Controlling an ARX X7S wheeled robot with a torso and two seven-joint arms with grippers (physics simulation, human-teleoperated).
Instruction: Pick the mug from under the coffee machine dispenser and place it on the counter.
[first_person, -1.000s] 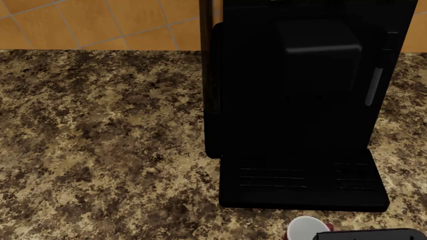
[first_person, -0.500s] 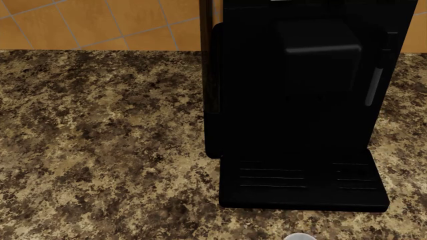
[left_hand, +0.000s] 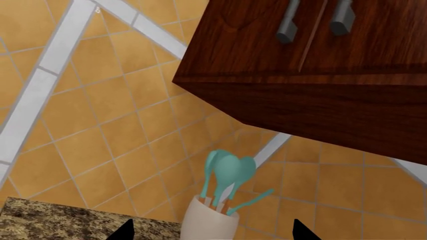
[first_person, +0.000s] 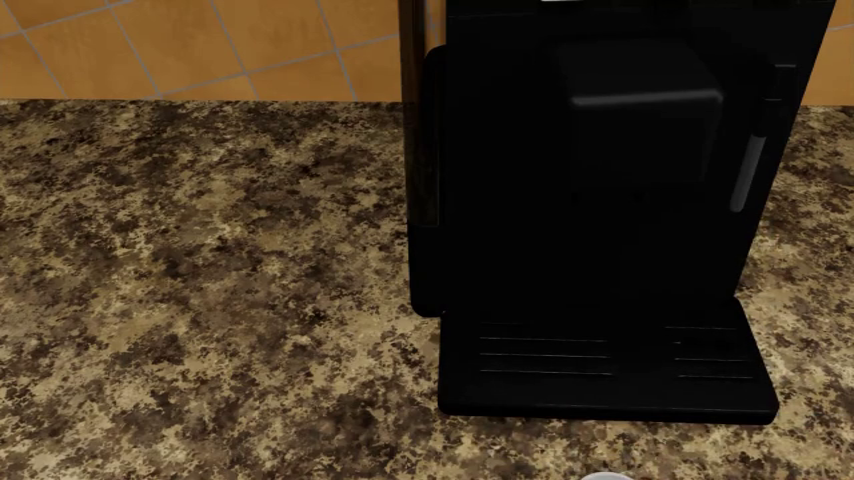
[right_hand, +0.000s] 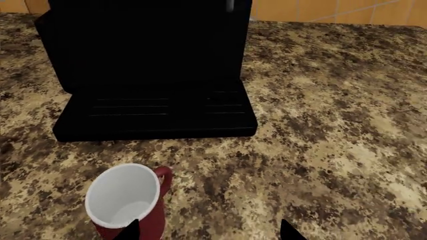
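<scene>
The dark red mug (right_hand: 127, 205) with white interior stands upright on the speckled granite counter (right_hand: 333, 125), in front of the black machine's slotted drip tray (right_hand: 157, 112). My right gripper (right_hand: 210, 232) is open; one fingertip (right_hand: 131, 231) overlaps the mug's side, and most of the mug lies outside the jaws. In the head view only a sliver of the mug's white rim (first_person: 607, 476) shows at the bottom edge, and the right gripper is out of view. The dispenser (first_person: 641, 110) protrudes from the machine with nothing under it. My left gripper (left_hand: 212, 232) is open and empty, raised toward the wall.
A white utensil holder (left_hand: 210, 220) with teal utensils stands on the counter by the orange tiled wall (left_hand: 100, 125). A dark wooden cabinet (left_hand: 313, 75) with grey handles hangs above it. A thin grey side bar (first_person: 750, 170) runs down the machine's right side.
In the head view the mug's rim and the right gripper slid down toward the bottom edge; the gripper left the frame and only a sliver of rim remains.
</scene>
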